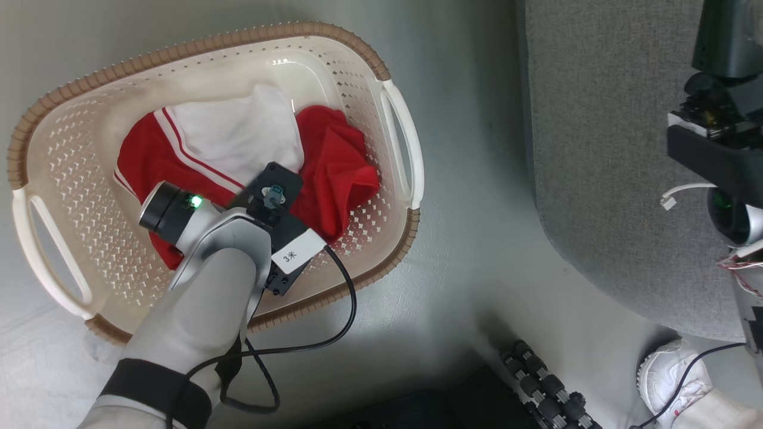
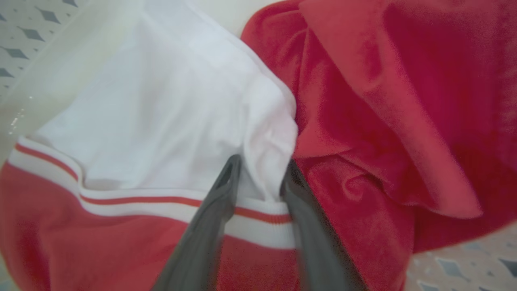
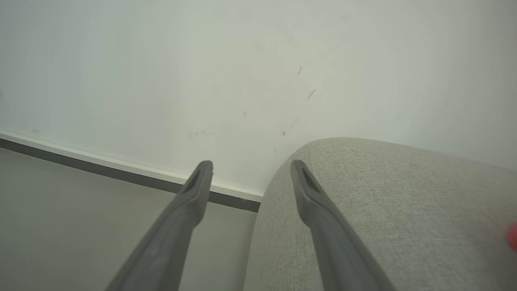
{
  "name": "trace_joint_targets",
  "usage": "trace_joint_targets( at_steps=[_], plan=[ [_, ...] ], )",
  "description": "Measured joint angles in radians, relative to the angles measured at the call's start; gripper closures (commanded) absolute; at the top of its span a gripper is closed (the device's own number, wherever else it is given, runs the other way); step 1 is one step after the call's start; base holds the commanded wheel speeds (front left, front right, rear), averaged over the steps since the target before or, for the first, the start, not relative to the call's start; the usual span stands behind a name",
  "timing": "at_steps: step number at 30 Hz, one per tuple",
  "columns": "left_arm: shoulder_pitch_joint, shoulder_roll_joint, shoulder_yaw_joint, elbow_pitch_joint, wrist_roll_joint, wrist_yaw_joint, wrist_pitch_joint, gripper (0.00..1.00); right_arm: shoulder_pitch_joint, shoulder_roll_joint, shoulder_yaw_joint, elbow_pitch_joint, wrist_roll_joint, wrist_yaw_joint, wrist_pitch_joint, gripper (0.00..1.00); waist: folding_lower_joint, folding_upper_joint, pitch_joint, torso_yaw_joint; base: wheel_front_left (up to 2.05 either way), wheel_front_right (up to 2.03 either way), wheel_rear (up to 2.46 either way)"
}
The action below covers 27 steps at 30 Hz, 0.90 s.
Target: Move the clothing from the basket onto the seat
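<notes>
Inside basket [image 1: 322,28], blurred left pincer [image 2: 261,171] astride clothing [image 2: 169,113]

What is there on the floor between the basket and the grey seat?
Nothing. In the head view, the stretch of pale floor between the basket and the seat is bare.

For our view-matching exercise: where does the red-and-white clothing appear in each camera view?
Head view: clothing in the basket, left of centre.
Left wrist view: clothing close up, white fold between the fingers of the left gripper.
Right wrist view: a red blur at the right edge; cannot tell what.
Shared landmark: the striped trim beside the white panel.
</notes>
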Motion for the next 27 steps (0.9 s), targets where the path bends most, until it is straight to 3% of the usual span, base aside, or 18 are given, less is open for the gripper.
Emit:
trace_joint_targets(
  at_steps=[1,2,13,27],
  plan=[
    [-0.001,0.0,0.002,0.006,0.0,0.002,-0.004,0.94,0.0,0.003,0.002,0.005,0.0,0.002,0.0,0.0,0.0,-0.0001,0.0,-0.001,0.0,0.0,0.0],
    [-0.001,0.0,0.002,0.011,0.0,0.006,-0.01,1.0,0.0,0.006,0.003,0.011,-0.001,0.005,0.0,0.0,0.0,0.0,-0.002,-0.001,0.0,0.0,0.0],
    [-0.01,-0.001,0.031,0.02,-0.039,0.004,-0.117,1.0,-0.009,0.033,0.021,0.091,-0.011,0.018,0.0,0.0,0.0,-0.0001,-0.058,0.01,0.0,0.0,0.0],
    [0.005,-0.009,0.03,-0.068,-0.145,-0.058,-0.3,1.0,0.048,0.053,0.051,0.225,-0.027,0.051,0.0,0.0,-0.0001,-0.0001,-0.233,0.067,0.0,0.0,0.0]
  ],
)
